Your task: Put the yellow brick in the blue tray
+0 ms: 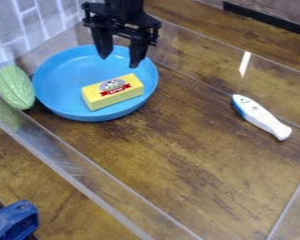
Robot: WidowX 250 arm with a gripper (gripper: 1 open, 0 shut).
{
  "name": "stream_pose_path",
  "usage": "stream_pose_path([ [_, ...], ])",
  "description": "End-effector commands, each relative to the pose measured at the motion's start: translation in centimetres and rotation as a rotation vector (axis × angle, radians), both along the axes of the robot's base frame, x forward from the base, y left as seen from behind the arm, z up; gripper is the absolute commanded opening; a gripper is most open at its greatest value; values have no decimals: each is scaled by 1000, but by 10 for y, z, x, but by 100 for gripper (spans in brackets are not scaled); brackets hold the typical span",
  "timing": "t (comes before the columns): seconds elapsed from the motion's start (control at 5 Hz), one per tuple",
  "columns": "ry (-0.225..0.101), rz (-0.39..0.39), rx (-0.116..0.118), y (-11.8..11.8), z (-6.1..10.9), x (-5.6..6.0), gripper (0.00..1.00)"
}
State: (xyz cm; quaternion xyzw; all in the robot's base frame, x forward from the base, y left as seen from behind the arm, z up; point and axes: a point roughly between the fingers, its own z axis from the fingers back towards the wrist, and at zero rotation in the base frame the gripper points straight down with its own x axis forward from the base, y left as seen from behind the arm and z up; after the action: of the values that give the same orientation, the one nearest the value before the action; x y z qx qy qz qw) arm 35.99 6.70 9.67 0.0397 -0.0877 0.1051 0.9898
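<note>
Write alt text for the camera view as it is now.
A yellow brick with a red-and-white label lies in a round bright-blue plastic tray, below the black gripper. A green ribbed vegetable-like object sits beside the tray.
</note>
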Motion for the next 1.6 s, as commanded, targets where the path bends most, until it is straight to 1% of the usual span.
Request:
stream_pose_path([
  [0.0,-53,10,16,12,19,6,100],
  [0.2,-45,3,13,14,21,5,100],
  [0.8,-20,-37,4,18,8,4,100],
  [1.4,-11,-62,-5,21,3,6,100],
])
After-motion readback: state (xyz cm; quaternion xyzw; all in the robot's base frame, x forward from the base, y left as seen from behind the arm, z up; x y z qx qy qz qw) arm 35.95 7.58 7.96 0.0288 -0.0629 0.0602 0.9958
